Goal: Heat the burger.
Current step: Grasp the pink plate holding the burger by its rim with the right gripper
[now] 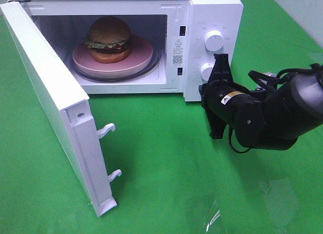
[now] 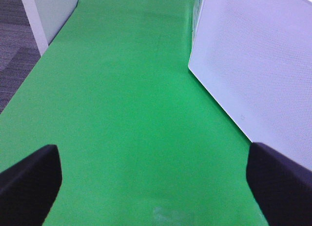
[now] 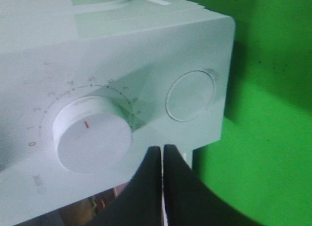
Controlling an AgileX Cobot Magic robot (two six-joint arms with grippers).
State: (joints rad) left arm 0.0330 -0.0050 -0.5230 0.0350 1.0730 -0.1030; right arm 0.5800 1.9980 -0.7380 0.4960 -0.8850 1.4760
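Note:
The burger (image 1: 109, 40) sits on a pink plate (image 1: 141, 60) inside the open white microwave (image 1: 212, 12), on its glass turntable. The microwave door (image 1: 50, 103) hangs wide open toward the front left. My right gripper (image 1: 220, 60) is shut and empty. Its tips are just in front of the control panel, beside the lower knob (image 1: 206, 71). In the right wrist view the closed fingers (image 3: 151, 187) point at the panel next to the numbered dial (image 3: 91, 134). My left gripper (image 2: 156, 187) is open and empty over the green mat, beside the door's outer face (image 2: 253, 65). It is out of the exterior high view.
The upper knob (image 1: 214, 41) is above the lower one; a second round knob (image 3: 190, 95) shows in the right wrist view. Door latch hooks (image 1: 107, 129) stick out from the door edge. A green mat (image 1: 166, 163) covers the table in front.

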